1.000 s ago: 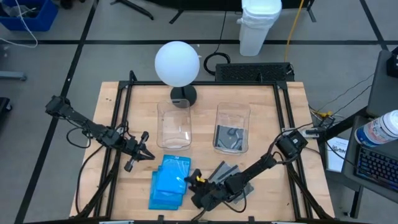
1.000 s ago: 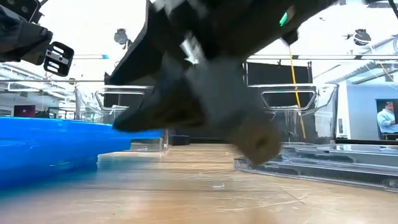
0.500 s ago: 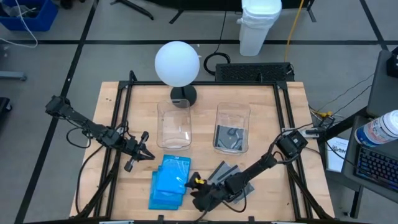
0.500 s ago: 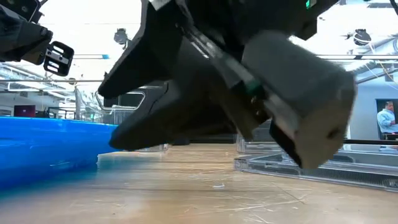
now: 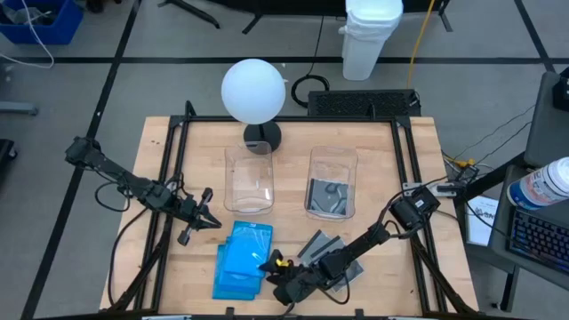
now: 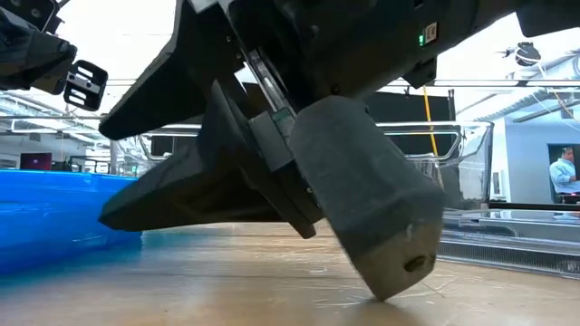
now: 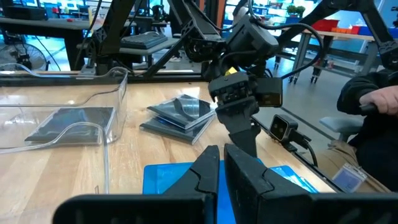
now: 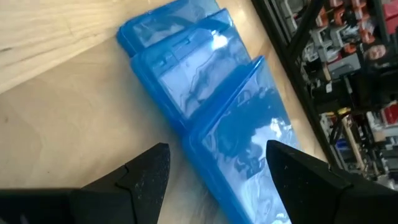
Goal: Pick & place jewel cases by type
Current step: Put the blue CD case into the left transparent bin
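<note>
From above, I am seeing my right gripper [image 5: 274,277] sitting low near the front edge of the table [image 5: 160,151], its fingers spread wide and empty, right beside the blue jewel cases [image 5: 240,261]. The clear jewel cases [image 5: 322,252] are lying in a little pile just to the right of it. My left gripper [image 5: 206,216] is waiting near the left edge, pinched shut and holding nothing. Two tubs are standing in the middle: the left tub [image 5: 249,180] is looking empty, and the right tub [image 5: 332,182] is holding dark cases. From the low view, the right gripper [image 6: 272,195] is filling most of the picture, a blunt part of its body nearly touching the wood, with the blue jewel cases [image 6: 54,213] lying at the left. From the left wrist, I am looking past my closed fingers [image 7: 208,171] at the other arm standing over the blue jewel cases [image 7: 168,177]. From the right wrist, the blue jewel cases [image 8: 205,106] are lying fanned out between my open fingers [image 8: 146,174].
</note>
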Controlling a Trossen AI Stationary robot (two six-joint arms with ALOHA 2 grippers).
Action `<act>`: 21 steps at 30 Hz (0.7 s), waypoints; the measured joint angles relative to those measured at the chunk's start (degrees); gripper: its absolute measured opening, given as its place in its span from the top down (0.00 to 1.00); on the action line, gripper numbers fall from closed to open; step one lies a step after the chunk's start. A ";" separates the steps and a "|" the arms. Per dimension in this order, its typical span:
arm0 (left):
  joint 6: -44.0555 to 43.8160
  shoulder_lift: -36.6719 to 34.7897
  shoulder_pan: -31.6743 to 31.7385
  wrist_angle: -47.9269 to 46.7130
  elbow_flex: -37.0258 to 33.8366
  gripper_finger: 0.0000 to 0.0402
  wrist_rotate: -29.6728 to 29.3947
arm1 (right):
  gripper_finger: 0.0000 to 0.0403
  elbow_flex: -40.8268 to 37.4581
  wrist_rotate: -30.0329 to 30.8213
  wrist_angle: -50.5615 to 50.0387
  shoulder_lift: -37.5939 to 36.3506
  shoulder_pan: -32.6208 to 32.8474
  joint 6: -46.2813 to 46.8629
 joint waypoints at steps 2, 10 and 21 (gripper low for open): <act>0.18 0.00 0.01 0.00 0.00 0.92 0.00 | 0.37 -0.04 0.01 0.59 0.02 0.00 -1.16; 0.35 0.00 0.01 0.02 0.00 0.92 -0.02 | 0.50 -0.02 -1.51 2.78 0.94 -0.38 -2.62; -0.43 0.00 0.01 0.28 0.00 0.92 -0.02 | 0.57 0.04 -1.87 4.38 2.62 -1.20 -2.90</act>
